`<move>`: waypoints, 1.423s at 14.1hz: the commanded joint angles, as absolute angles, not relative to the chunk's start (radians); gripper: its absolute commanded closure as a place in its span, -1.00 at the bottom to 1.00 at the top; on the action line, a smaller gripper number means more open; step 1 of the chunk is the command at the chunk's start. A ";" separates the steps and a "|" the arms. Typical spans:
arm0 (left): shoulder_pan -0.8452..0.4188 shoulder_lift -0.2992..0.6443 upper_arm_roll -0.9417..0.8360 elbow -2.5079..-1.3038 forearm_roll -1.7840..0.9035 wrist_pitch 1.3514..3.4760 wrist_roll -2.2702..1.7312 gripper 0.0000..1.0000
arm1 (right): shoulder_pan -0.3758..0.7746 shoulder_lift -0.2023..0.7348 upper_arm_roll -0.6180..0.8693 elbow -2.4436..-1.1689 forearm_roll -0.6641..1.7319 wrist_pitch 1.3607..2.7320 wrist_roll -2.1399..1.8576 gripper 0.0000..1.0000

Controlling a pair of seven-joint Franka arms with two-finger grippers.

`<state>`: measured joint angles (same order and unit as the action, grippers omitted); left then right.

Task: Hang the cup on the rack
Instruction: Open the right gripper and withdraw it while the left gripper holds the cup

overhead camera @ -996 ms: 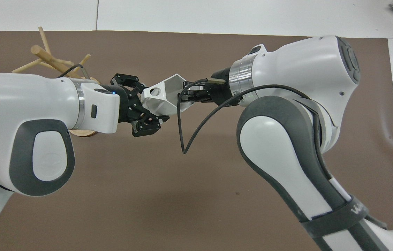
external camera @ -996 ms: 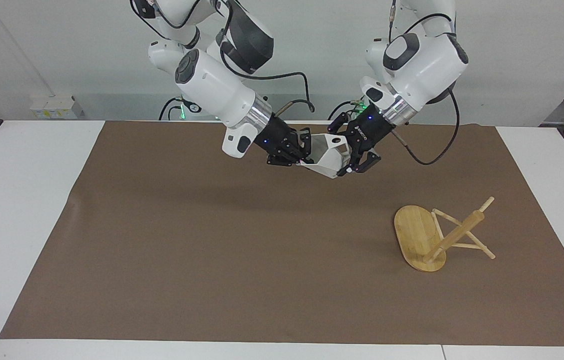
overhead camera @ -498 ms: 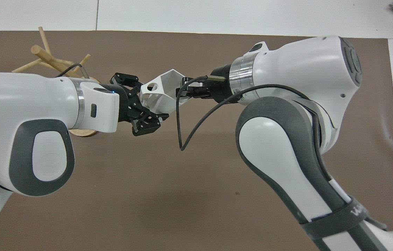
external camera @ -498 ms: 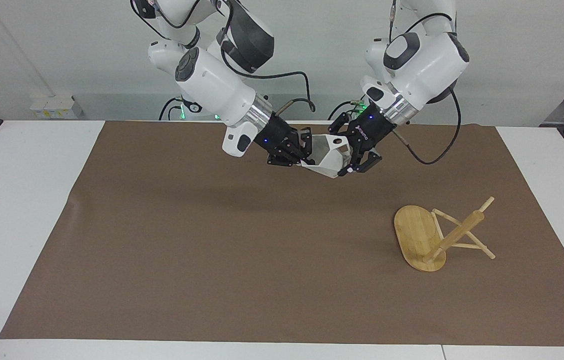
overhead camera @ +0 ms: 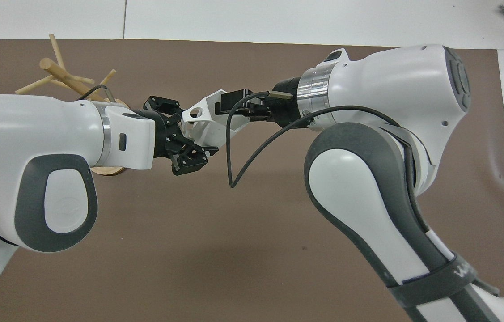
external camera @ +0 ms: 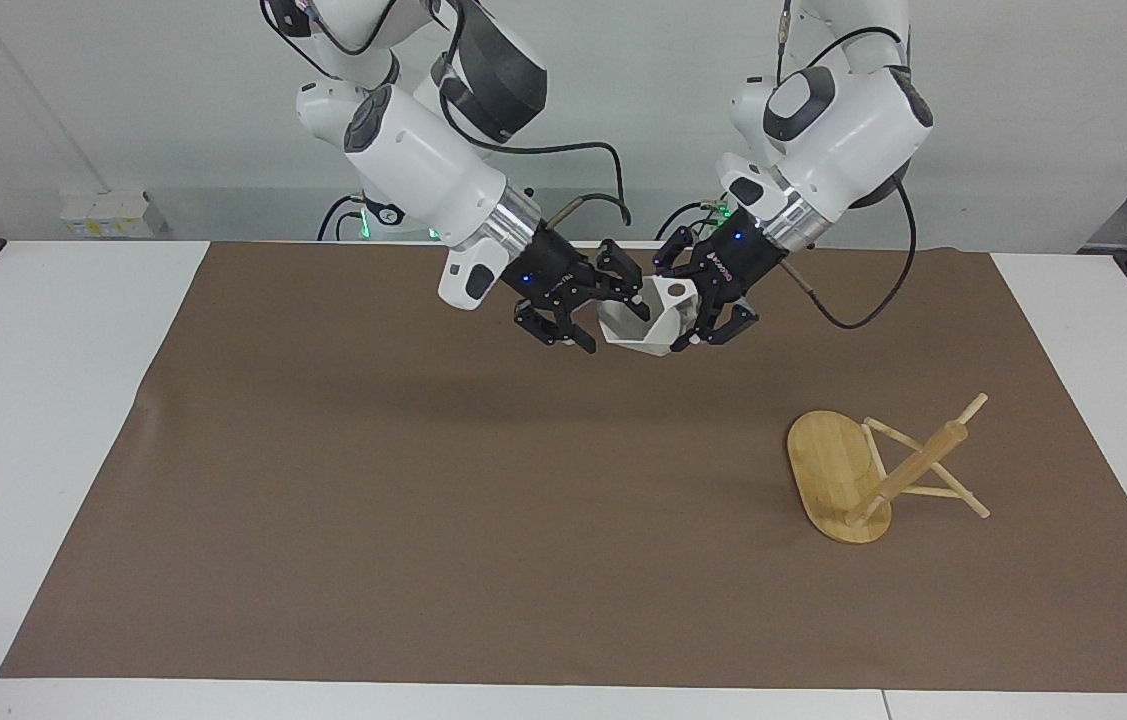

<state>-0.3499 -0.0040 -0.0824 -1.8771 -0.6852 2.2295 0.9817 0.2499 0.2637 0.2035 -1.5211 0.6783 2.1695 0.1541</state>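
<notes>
The white faceted cup [external camera: 645, 325] hangs in the air between my two grippers, over the part of the brown mat nearest the robots. My left gripper [external camera: 688, 305] is shut on it at the handle end; the handle's round hole shows in the overhead view [overhead camera: 196, 114]. My right gripper [external camera: 608, 315] is open, its fingers spread around the cup's rim end. The bamboo rack [external camera: 858, 470] stands upright on the mat toward the left arm's end, its oval base flat and its pegs [overhead camera: 55, 74] in the air. My left arm hides part of its base [overhead camera: 105, 170].
A brown mat [external camera: 403, 500] covers most of the white table [external camera: 43, 400]. Both forearms cross over the mat's strip nearest the robots, and a black cable [overhead camera: 234, 152] loops down from the right wrist.
My right gripper has opened and let go of the cup's rim. The cup has turned a little and stays in my left gripper. The rack has not moved.
</notes>
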 commanded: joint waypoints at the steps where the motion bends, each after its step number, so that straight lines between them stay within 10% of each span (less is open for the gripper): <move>1: -0.357 -0.021 -0.071 -1.891 -0.673 2.233 0.916 1.00 | 0.235 0.249 0.206 -1.519 0.664 2.164 0.164 -1.00; 20: -0.204 -0.008 -0.063 -1.921 -0.287 2.207 0.516 1.00 | -0.198 0.015 0.201 -1.543 -0.081 1.709 -0.098 -1.00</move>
<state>-0.2196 -0.0026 -0.0553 -1.9082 -0.3253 2.2174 0.5710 -0.1627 0.0435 0.1881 -1.5221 -0.0449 1.7402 -0.0610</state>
